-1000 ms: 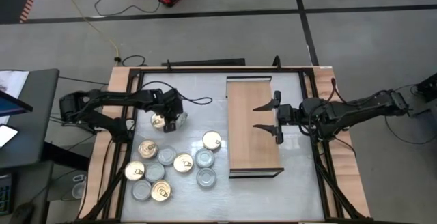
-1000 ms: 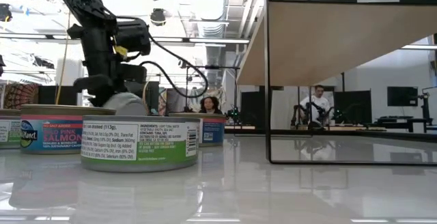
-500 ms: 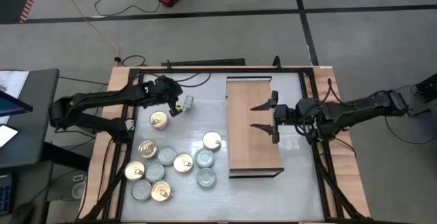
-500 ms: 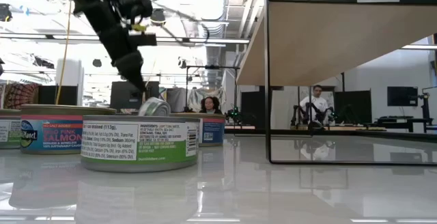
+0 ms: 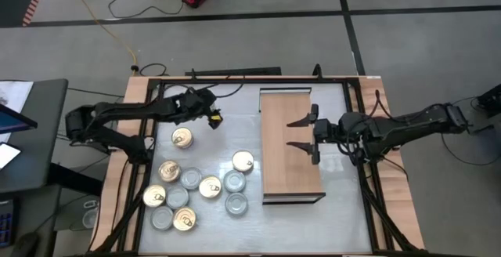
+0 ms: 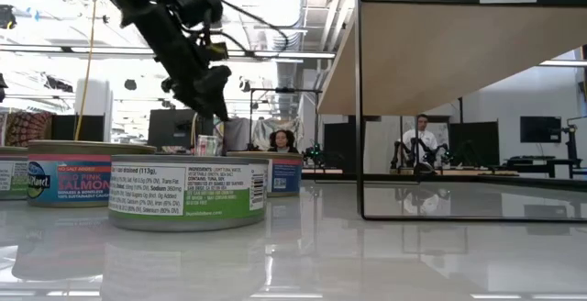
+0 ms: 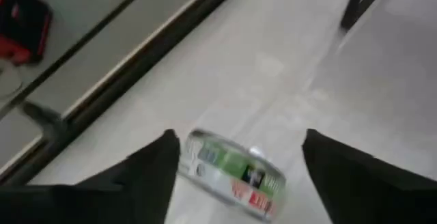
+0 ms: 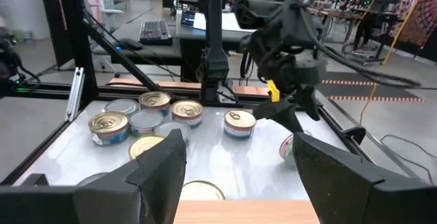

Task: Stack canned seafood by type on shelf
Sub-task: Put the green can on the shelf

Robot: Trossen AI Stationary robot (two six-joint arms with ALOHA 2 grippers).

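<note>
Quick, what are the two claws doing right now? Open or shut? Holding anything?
Left claw: open, holding nothing; a tin lies on its edge between the fingers.
Right claw: open, empty, over the shelf.

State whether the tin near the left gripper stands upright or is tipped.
Tipped: the tin shows its label side between the left gripper fingers, standing on edge in the right wrist view.

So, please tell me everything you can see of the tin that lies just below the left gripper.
The tin is a short round metal can with a green, white and red label around its wall. It is not flat: it is tipped up on its edge on the white tabletop. The left gripper hovers open over it; its fingers do not seem to touch it.
</note>
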